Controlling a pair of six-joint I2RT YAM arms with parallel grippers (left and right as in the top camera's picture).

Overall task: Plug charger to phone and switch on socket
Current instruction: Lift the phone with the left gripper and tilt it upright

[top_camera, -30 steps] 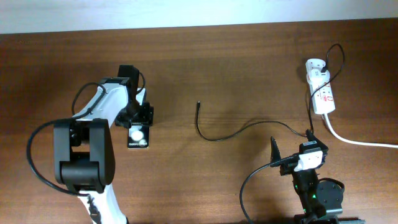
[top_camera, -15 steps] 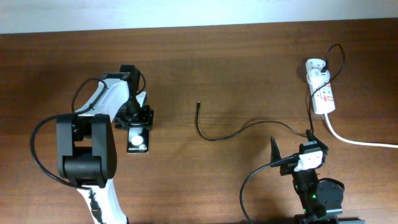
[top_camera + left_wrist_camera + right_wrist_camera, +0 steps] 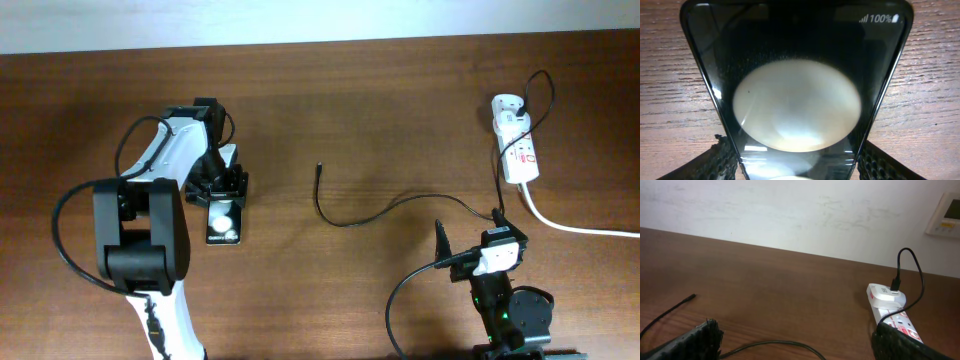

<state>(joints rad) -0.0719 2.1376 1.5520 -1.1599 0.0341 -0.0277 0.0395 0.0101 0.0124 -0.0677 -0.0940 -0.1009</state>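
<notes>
Found left gripper (image 3: 220,193) clamped on phone (image 3: 224,222) at 9 o'clock, likely steadying it for plugging | right gripper (image 3: 468,235) spread, empty, 5 o'clock | charger (image 3: 345,224) tip loose near centre | socket (image 3: 518,150) at 2 o'clock, unattended

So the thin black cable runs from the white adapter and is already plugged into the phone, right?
Not quite. The cable does run from the adapter, but its tip lies loose, apart from the phone, as the overhead view shows.
</notes>
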